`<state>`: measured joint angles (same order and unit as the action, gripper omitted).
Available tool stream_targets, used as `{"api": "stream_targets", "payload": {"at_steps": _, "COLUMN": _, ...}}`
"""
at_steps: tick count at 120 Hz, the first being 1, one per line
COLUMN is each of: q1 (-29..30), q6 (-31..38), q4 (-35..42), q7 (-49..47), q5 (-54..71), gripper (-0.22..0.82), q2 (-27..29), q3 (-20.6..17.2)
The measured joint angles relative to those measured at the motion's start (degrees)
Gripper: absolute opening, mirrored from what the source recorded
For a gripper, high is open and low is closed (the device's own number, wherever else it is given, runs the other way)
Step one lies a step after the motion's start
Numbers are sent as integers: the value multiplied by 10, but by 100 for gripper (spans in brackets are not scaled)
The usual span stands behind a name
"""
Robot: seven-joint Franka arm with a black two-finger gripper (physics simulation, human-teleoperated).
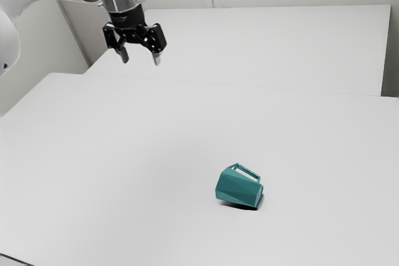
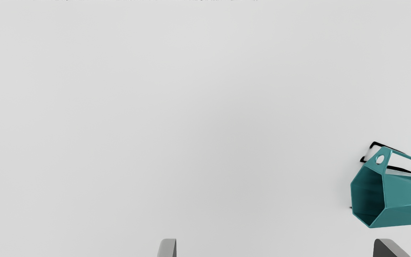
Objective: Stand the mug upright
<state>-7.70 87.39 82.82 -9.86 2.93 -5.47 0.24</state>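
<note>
Reaching is prob. your step: the teal faceted mug (image 1: 237, 189) lies sideways on the white tabletop (image 1: 124, 154), well apart from your black two-finger gripper (image 1: 141, 58), spread & empty. Next: move over, lower, grasp, rotate base-down.

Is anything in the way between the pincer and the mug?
No, I see nothing in the way. The pincer is open, up above the table, and the mug lies on its side.

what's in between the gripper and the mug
Nothing but a bare stretch of white table lies between the open gripper and the teal mug in the exterior view.
</note>
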Motion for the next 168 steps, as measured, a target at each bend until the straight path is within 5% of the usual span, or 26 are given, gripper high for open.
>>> {"api": "stream_targets", "payload": {"at_steps": 30, "q1": 1, "q6": 6, "q4": 24, "q7": -2, "q5": -15, "gripper": 60, "q2": 19, "q3": 0}}
{"api": "stream_targets", "payload": {"at_steps": 78, "q1": 50, "q6": 161, "q4": 294, "q7": 11, "q5": -199, "gripper": 60, "q2": 93, "q3": -13}}
{"api": "stream_targets", "payload": {"at_steps": 120, "q1": 24, "q6": 313, "q4": 375, "q7": 63, "q5": -383, "gripper": 60, "q2": 28, "q3": -46}}
{"api": "stream_targets", "payload": {"at_steps": 168, "q1": 48, "q6": 295, "q4": 378, "q7": 176, "q5": -501, "gripper": 60, "q2": -58, "q3": -52}}
